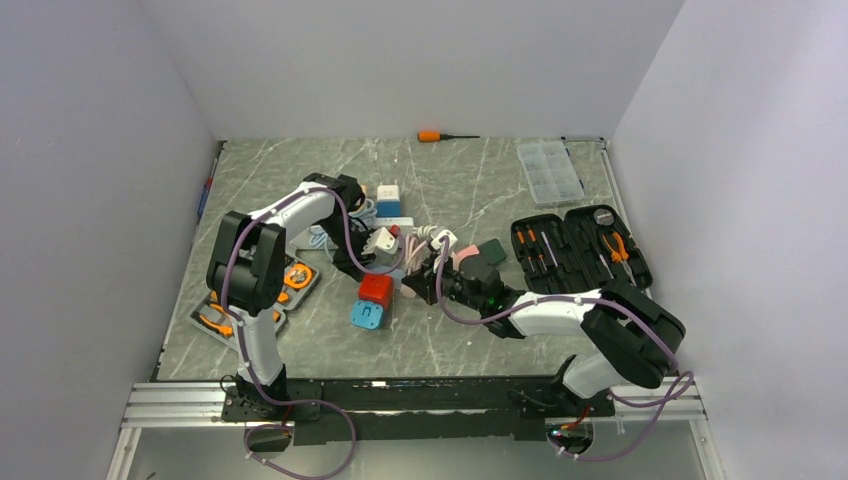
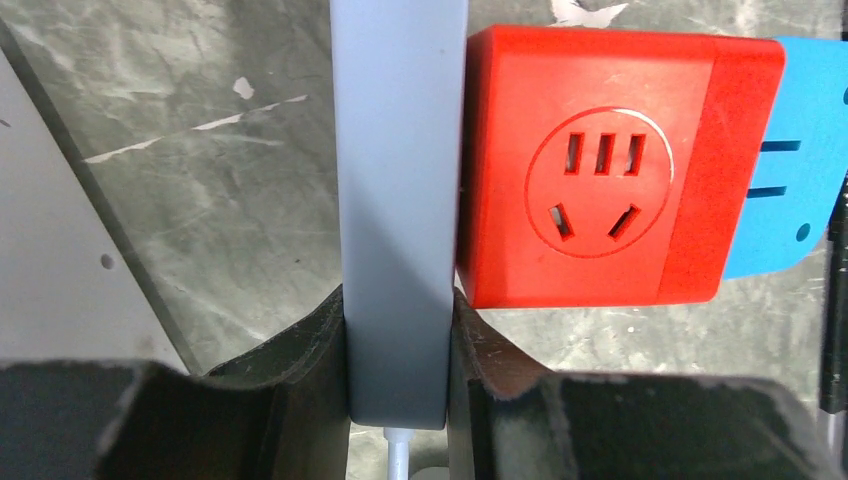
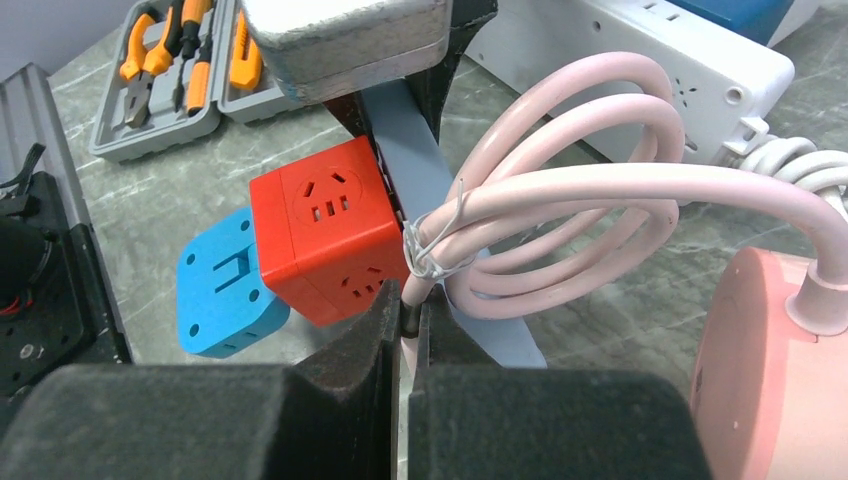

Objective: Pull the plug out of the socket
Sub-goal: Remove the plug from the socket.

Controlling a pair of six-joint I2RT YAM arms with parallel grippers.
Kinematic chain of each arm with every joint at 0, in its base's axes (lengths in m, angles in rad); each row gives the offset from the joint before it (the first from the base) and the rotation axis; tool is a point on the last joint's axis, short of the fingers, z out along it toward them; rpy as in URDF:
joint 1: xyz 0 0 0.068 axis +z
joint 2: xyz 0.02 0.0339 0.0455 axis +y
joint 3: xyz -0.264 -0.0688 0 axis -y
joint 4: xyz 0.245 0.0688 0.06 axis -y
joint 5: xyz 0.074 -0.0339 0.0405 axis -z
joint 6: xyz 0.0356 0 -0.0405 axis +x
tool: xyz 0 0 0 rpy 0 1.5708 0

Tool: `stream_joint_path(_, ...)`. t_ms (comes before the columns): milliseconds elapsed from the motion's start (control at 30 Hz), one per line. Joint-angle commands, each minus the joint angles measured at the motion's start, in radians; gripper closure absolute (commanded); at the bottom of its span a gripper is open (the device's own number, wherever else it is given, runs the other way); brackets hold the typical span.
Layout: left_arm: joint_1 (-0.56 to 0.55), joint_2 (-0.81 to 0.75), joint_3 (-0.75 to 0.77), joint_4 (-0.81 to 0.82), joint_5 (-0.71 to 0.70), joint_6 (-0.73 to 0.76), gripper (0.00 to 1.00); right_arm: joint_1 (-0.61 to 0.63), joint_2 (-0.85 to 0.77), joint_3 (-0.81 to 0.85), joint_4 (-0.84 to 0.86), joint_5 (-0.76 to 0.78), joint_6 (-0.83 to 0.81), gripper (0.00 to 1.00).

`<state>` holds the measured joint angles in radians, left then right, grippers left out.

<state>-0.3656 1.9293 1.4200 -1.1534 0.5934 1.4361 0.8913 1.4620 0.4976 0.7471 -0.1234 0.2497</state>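
The socket (image 3: 640, 70), a long white power strip, lies across the far right of the right wrist view, its white cord leaving the near end. A blue block (image 3: 740, 15) stands behind it at the frame edge; whether that is the plug cannot be told, and no plug seated in it shows clearly.

Neither gripper is on the strip. The right gripper (image 3: 410, 310) is pinched fully closed on the pink cord (image 3: 560, 190), just below its wire tie. The left gripper (image 2: 398, 310) clamps the end of a grey-blue bar (image 2: 400, 150), probably a short power strip, with both fingers pressed against its sides. The bar touches the red cube socket (image 2: 590, 170).

To do the step well, one arm would likely need to pin the white strip flat. The other should take the plug by its body, not its cord, and draw it straight out along the pins. The clutter should be set aside first.

Counted:
- white strip: one
- grey-blue bar: one
- red cube: one
- blue plate (image 2: 790, 170) fixed to the red cube: one
- pink coil: one
- open tool case (image 1: 580, 250): two
- clear organiser (image 1: 550, 170): one
- orange screwdriver (image 1: 440, 135): one
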Motion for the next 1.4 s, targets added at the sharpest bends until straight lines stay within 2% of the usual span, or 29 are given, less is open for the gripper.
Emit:
stream_joint_path(0, -0.019, -0.034, 0.053, 0.016, 0.138, -0.100, 1.00, 0.061, -0.053, 0.026, 0.089, -0.196, 0.040, 1.00)
stream_joint_path(233, -0.025, -0.045, 0.018, 0.190, 0.093, -0.310, 1.00, 0.053, -0.022, 0.013, 0.187, -0.350, 0.165, 1.00)
stream_joint_path(367, -0.036, -0.081, -0.043, 0.287, 0.050, -0.359, 1.00, 0.016, 0.073, 0.018, 0.356, -0.449, 0.310, 1.00)
stream_joint_path(533, -0.035, -0.094, -0.091, 0.391, -0.047, -0.435, 1.00, -0.055, 0.141, 0.026, 0.450, -0.554, 0.436, 1.00)
stream_joint_path(633, -0.035, -0.094, -0.101, 0.445, -0.092, -0.486, 1.00, -0.066, 0.143, 0.060, 0.377, -0.571, 0.433, 1.00)
stream_joint_path(833, -0.036, -0.049, -0.049, 0.427, -0.082, -0.580, 1.00, -0.003, 0.043, 0.094, 0.122, -0.466, 0.268, 1.00)
stream_joint_path(1100, -0.036, -0.031, -0.012, 0.399, -0.036, -0.658, 1.00, 0.039, 0.035, 0.092, 0.102, -0.492, 0.253, 1.00)
stream_joint_path(1367, -0.029, -0.030, -0.035, 0.388, -0.007, -0.690, 1.00, 0.023, -0.099, 0.092, 0.123, -0.554, 0.224, 1.00)
